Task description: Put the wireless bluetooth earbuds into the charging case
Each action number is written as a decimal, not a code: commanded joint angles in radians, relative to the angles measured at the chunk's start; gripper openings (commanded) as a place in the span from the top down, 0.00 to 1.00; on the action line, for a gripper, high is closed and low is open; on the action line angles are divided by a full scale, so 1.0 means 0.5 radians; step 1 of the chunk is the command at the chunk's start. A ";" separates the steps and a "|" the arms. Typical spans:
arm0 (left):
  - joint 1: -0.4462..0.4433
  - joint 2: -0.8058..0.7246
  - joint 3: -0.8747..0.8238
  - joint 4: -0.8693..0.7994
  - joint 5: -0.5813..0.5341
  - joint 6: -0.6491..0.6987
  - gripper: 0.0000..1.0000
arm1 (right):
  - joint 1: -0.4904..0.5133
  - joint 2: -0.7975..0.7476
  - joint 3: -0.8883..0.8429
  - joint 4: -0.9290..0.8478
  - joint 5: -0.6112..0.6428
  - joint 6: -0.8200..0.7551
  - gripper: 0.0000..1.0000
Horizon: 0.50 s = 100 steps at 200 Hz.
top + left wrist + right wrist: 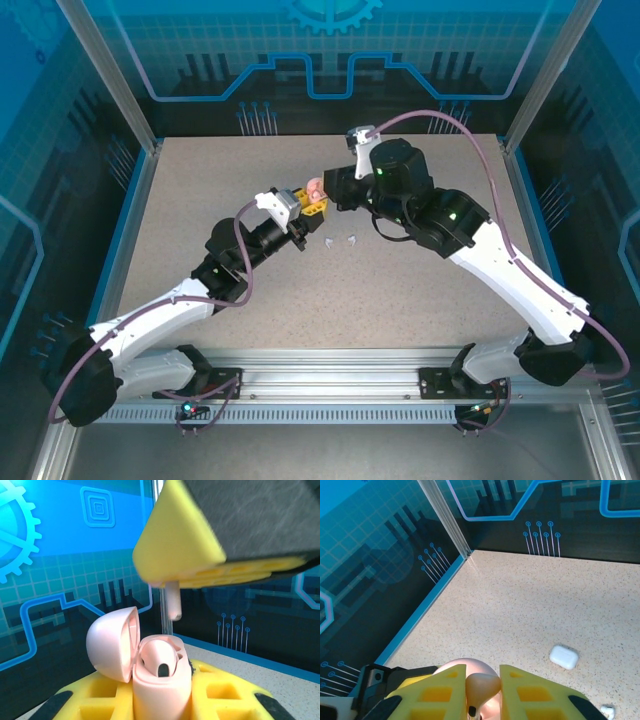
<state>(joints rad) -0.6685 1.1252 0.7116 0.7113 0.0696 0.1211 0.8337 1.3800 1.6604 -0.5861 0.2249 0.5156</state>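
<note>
My left gripper [161, 706] is shut on a pale pink charging case [159, 687], held upright between its yellow fingers [102, 697]. The case's lid [111, 642] stands open to the left, and one pinkish-tan earbud [161, 661] sits in a socket. Just above the case hangs the stem of another pinkish-tan earbud [173, 601], apart from it. My right gripper [483, 692] is shut on that earbud [483, 685], with the pink case [461, 666] right below. In the top view the two grippers, left [308, 207] and right [326, 190], meet mid-table over the pink case [316, 187].
Two white earbuds [328, 241] [352, 240] lie on the speckled table [400, 300] just in front of the grippers. A closed white case [564, 656] rests on the table beyond, with a white earbud [607, 711] near it. Blue walls [380, 555] enclose the table.
</note>
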 commanded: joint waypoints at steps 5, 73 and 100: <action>-0.002 -0.001 0.076 0.041 0.038 -0.011 1.00 | 0.043 0.013 -0.028 -0.018 -0.033 0.010 0.81; -0.001 -0.001 0.077 0.050 0.026 0.001 1.00 | 0.044 0.003 -0.085 -0.055 -0.002 0.030 0.81; -0.001 -0.007 0.078 0.052 0.025 0.000 1.00 | 0.044 0.001 -0.100 -0.073 0.026 0.009 0.81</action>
<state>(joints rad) -0.6685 1.1252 0.7120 0.7071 0.0727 0.1215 0.8444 1.3846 1.6272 -0.5919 0.2237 0.5232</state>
